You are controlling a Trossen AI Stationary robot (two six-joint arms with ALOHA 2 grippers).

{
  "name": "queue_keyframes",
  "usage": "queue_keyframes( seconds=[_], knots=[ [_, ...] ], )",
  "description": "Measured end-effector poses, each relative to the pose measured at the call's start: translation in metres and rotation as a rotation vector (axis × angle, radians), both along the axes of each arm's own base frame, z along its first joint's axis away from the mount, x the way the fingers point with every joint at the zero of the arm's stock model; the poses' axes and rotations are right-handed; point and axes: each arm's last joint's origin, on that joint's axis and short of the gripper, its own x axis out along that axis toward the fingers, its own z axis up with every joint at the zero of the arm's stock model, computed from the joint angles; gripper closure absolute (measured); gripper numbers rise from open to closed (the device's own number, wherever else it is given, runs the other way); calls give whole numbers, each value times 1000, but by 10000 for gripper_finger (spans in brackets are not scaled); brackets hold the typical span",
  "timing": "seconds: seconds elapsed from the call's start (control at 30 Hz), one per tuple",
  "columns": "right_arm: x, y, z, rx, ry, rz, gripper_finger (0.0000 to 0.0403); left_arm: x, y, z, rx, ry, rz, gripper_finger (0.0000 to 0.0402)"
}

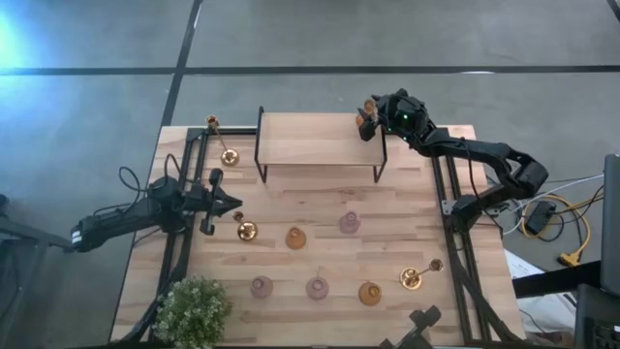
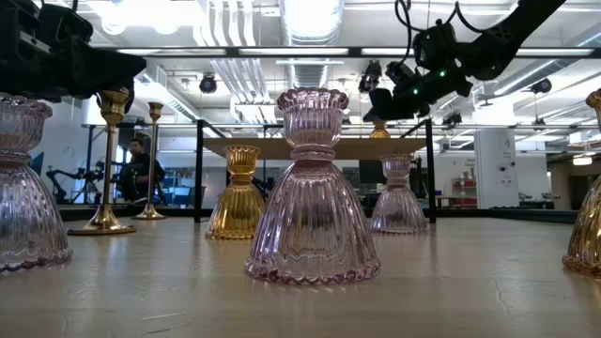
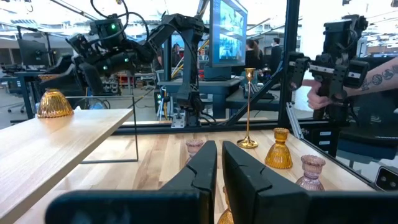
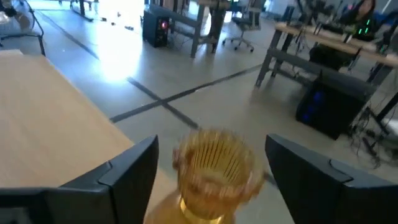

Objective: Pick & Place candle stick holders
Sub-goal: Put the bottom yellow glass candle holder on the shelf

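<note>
- Here, the worktop of pale wood planks carries a low raised shelf on a dark frame along its far edge, and a green leafy plant sits at the near left corner.
- The right arm reaches to the shelf's right end; the right tool has its fingers spread wide on either side of an amber glass holder, which stands on the shelf corner and does not look pinched.
- The left arm lies low over the left side of the worktop, and the left tool has its fingers pressed together on nothing.
- Eight more candle stick holders stand on the worktop: two amber ones, such as the amber holder near the middle, three pink ones, including the pink holder closest to the low camera, and three gold ones, such as the gold holder just beside the left tool.
- The ribbed glass bells look stiff, smooth, fairly heavy and breakable; the narrow neck under the cup seems the best grip.
- The gold ones look light and tippy; the thin stem is probably the place to hold.
</note>
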Motion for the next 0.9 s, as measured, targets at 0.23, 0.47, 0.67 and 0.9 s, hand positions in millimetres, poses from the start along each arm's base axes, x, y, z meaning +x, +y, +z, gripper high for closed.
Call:
queue_keyframes(
  seconds=[0.23, 0.47, 0.67, 0.9],
  knots=[
    [-5, 6, 37, -69, -64, 5, 92, 0, 0, 0, 0, 0, 0, 371],
    [-16, 35, 97, -96, -80, 155, 102, 0, 0, 0, 0, 0, 0, 371],
    [-21, 76, 149, -116, -17, 389, 117, 0, 0, 0, 0, 0, 0, 371],
    [-14, 122, 186, -146, 41, 587, 144, 0, 0, 0, 0, 0, 0, 371]
  ],
)
